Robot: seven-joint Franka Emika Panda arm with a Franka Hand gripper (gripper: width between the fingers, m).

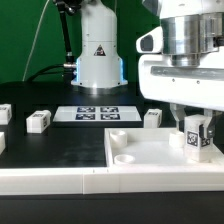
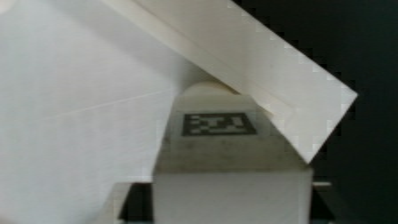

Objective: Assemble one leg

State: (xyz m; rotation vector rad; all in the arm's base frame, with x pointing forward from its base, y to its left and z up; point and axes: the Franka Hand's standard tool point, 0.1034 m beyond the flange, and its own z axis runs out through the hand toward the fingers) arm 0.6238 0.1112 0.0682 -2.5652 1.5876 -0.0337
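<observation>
My gripper (image 1: 195,133) is shut on the leg (image 1: 191,139), a small white block with a black-and-white tag on its face. It holds the leg upright at the exterior view's right, low over the right part of the large white plate (image 1: 150,152); I cannot tell whether they touch. In the wrist view the leg (image 2: 222,155) fills the space between my gripper's (image 2: 226,202) dark fingers (image 2: 139,200), its tag facing the camera. The plate (image 2: 71,100) lies beyond it, with a corner edge running diagonally.
Four more white legs lie on the black table: one left of centre (image 1: 38,121), one by the plate's far edge (image 1: 152,118), two at the far left edge (image 1: 3,114). The marker board (image 1: 98,113) lies at the back. A white bar (image 1: 50,182) runs along the front.
</observation>
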